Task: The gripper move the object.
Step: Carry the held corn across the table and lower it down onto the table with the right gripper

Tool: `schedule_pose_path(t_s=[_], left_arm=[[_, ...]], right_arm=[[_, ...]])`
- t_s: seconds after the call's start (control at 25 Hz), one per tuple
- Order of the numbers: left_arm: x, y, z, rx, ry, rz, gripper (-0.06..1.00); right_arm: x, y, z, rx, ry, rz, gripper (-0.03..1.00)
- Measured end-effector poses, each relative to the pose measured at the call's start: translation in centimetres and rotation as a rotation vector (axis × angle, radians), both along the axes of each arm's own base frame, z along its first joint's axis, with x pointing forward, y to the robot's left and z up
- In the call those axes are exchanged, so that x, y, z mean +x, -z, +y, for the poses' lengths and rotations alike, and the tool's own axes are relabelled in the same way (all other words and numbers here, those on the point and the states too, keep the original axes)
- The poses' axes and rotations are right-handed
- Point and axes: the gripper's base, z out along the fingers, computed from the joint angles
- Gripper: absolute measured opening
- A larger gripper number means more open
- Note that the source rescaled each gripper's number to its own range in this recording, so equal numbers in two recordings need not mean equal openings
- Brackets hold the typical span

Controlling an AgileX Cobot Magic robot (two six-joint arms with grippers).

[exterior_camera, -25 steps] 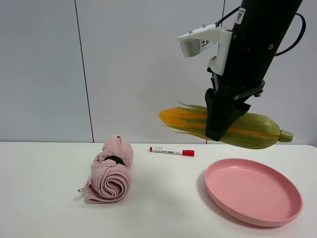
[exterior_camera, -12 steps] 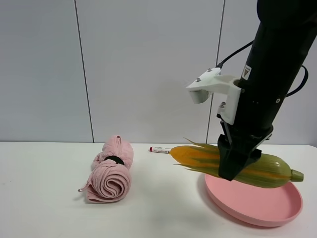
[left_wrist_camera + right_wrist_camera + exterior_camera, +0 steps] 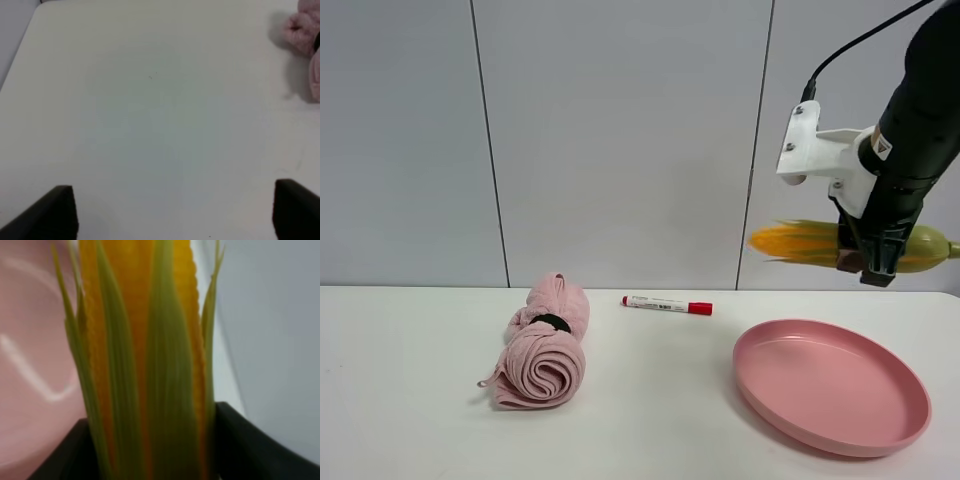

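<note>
Exterior high view, front to back:
- Pink plate (image 3: 832,390) sits on the white tabletop (image 3: 650,420), front right, nothing in it.
- Rolled pink towel (image 3: 542,345) is on the left side of the tabletop with a dark band around its middle, well apart from the plate.
- Red-capped white marker (image 3: 667,304) lies flat further back, between towel and plate, touching neither.
- Right gripper (image 3: 868,265) is up in the air at the right edge, in front of the grey wall (image 3: 620,140), clamped on the toy corn cob (image 3: 800,241).
- Cob is off the tabletop, roughly level and clear of the plate. Yellow-orange end points toward the view's left, green stem end toward the right edge. The grip sits on the green husk part, nearer the stem end.

Right wrist view: cob (image 3: 145,365) fills most of the frame, with a dark gripper finger (image 3: 250,445) close against each side. Plate (image 3: 30,365) is blurred behind it.

Left wrist view: left gripper (image 3: 175,215) has its jaws spread wide and holds nothing. One fingertip (image 3: 55,210) shows in each bottom corner of the frame. Bare tabletop (image 3: 150,100) is below it, with the towel (image 3: 305,35) at the frame edge, well away from the fingers.
</note>
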Motion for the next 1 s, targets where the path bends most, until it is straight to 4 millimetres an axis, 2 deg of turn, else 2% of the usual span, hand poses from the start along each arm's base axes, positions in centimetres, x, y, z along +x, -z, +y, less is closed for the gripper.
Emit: schedule_pose_path(t_s=[0.16,0.28,0.44,0.56,0.68,0.8,1.0], left_arm=[[0.0,0.0,0.0,0.0,0.0,0.0,1.0],[0.0,0.0,0.0,0.0,0.0,0.0,1.0],[0.0,0.0,0.0,0.0,0.0,0.0,1.0],[0.0,0.0,0.0,0.0,0.0,0.0,1.0],[0.0,0.0,0.0,0.0,0.0,0.0,1.0],[0.0,0.0,0.0,0.0,0.0,0.0,1.0],[0.0,0.0,0.0,0.0,0.0,0.0,1.0]], right_arm=[[2.3,0.8,-1.3,0.064,-0.006,-0.1,0.0],[4.1,3.2,-1.0,0.087,-0.065,-0.125,0.0],[6.0,6.6,-0.5,0.028,-0.225,-0.147,0.0],[7.0,9.5,-1.0,-0.036,-0.333,-0.124,0.0],[7.6,11.5,-2.1,-0.072,-0.331,-0.08,0.0],[8.5,11.5,-2.9,-0.025,-0.249,-0.092,0.0],[10.1,9.4,-2.6,0.05,-0.199,-0.177,0.0]])
